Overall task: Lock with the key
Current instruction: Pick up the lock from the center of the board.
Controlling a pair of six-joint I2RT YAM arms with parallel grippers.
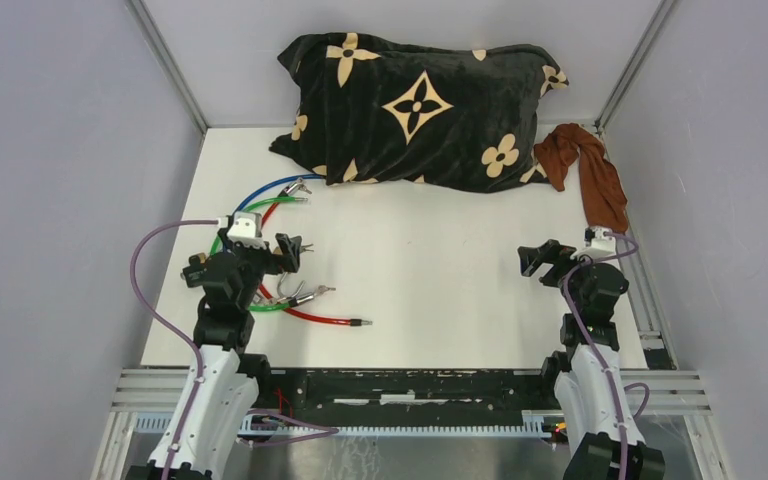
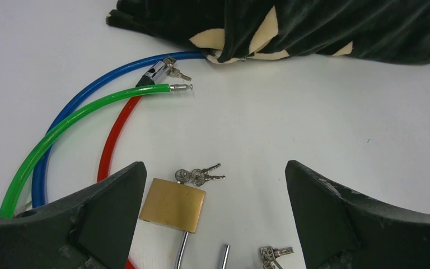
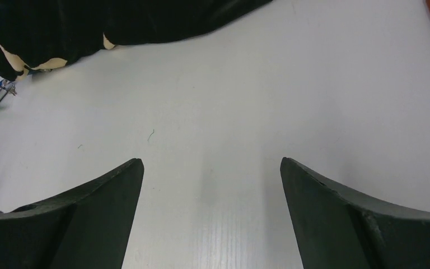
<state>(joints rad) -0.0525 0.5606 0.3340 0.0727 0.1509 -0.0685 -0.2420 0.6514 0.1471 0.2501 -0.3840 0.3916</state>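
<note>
A brass padlock (image 2: pixel 172 204) lies flat on the white table, just inside the left finger of my left gripper (image 2: pixel 215 168). Its steel shackle (image 2: pixel 182 249) is swung open, with the free end apart from the body. Two small keys (image 2: pixel 200 176) on a ring sit at the padlock's base, and one seems to be in the keyhole. Another small bunch of keys (image 2: pixel 272 255) lies near the right finger. The left gripper (image 1: pixel 290 250) hovers open above them, holding nothing. On the right side, my right gripper (image 1: pixel 538 258) is open over bare table (image 3: pixel 211 162).
Blue (image 2: pixel 89 89), green (image 2: pixel 61 126) and red (image 2: pixel 112 140) cable locks curve to the left of the padlock; the red one's lock head (image 2: pixel 159 70) carries keys. A black patterned pillow (image 1: pixel 420 110) lies at the back, a brown cloth (image 1: pixel 590 175) at back right.
</note>
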